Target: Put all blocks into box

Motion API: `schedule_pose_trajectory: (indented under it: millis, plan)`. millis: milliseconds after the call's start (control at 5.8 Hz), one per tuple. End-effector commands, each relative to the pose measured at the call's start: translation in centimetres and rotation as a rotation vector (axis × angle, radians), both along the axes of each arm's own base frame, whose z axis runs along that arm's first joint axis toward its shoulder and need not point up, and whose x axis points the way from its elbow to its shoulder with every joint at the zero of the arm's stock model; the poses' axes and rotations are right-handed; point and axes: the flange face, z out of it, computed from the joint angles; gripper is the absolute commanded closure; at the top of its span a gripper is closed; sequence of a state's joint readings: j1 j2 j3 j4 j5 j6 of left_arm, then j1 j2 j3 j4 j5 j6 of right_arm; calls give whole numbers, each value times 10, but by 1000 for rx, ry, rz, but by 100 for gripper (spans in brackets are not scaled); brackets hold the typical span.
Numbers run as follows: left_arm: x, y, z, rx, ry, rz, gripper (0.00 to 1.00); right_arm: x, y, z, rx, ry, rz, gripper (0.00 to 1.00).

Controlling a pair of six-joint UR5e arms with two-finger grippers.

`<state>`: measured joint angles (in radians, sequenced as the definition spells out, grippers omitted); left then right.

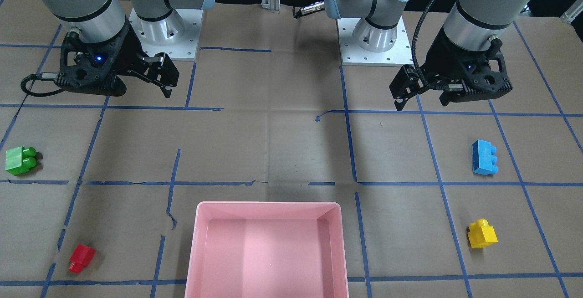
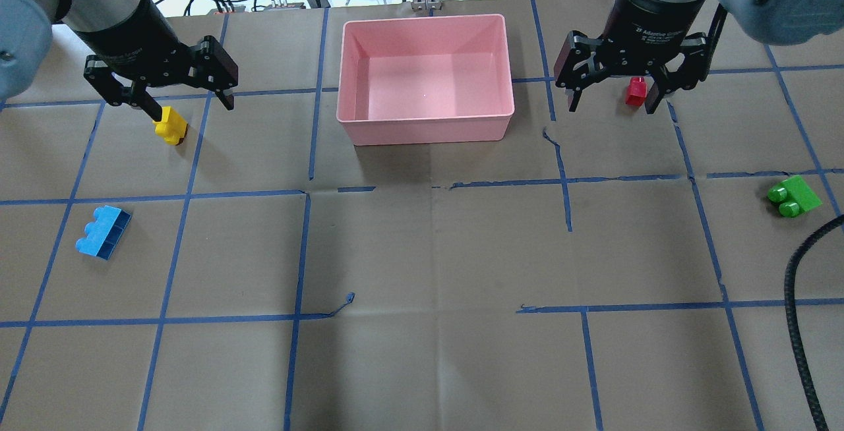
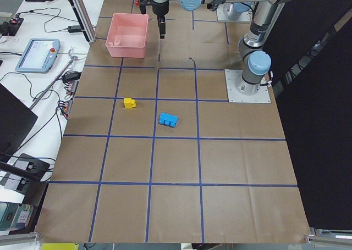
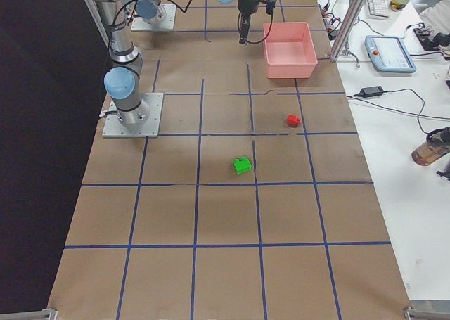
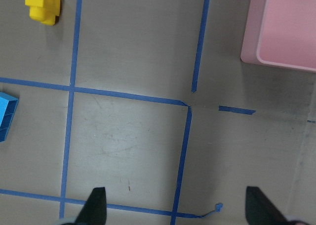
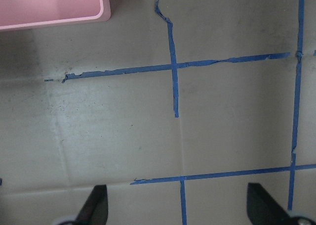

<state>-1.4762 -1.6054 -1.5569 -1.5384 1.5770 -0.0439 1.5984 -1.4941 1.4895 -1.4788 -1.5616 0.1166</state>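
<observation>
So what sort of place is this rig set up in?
Probably a robotics lab test cell: a paper-covered table marked with a blue tape grid, arm bases bolted onto it, and a teach pendant with loose cables on the side bench.

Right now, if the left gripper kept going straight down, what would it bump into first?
Probably just the bare table. The left gripper points down at brown paper; the yellow block sits off to one side.
</observation>
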Motion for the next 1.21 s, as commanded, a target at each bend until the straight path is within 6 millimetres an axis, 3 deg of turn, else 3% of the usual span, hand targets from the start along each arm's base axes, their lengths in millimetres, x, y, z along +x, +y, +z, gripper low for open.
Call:
schedule_pose_trajectory:
  millis: [0,1034]
  plan:
    - [5,5,5,-6,-5,22,1,0,0,-1,2,0,0,0]
    - [-3,12,9,10,-4,-8,0,-7,-2,-2,5,3,-7,0]
